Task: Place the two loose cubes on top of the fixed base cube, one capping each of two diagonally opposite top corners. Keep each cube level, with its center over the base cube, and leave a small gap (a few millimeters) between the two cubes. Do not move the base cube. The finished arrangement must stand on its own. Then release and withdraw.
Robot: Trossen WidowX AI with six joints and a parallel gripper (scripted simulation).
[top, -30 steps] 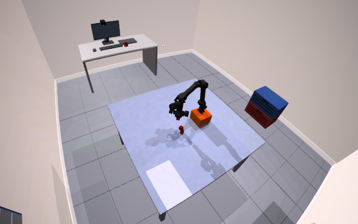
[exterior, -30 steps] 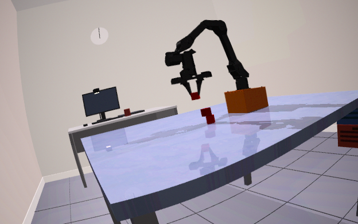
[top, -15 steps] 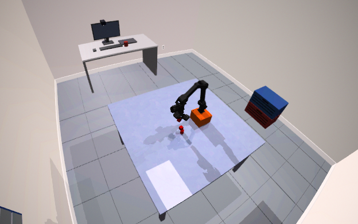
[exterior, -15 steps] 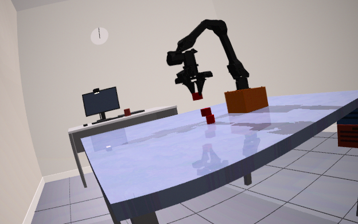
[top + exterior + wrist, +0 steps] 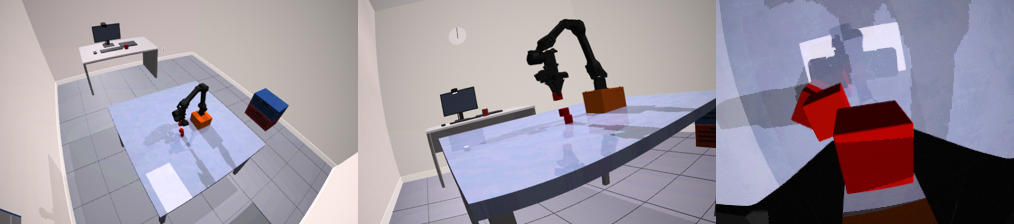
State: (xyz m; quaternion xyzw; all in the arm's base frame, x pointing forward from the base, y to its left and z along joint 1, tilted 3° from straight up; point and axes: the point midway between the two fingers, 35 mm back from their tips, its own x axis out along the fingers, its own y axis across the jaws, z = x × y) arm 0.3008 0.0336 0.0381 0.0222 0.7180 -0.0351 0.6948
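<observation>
My gripper is shut on a red cube and holds it in the air, level between the black fingers. Below it on the table stands the red base cube. A second red cube sits on top of the base cube, offset toward one corner. In the exterior view the held cube hangs a little above and to the left of this stack. In the wrist view the stack lies up and left of the held cube, and the base cube is mostly hidden under the upper one.
The arm stands on an orange pedestal block close to the right of the stack. The glossy blue table carries all of this. A desk with a monitor stands at the back, and a blue and red crate on the floor at the right.
</observation>
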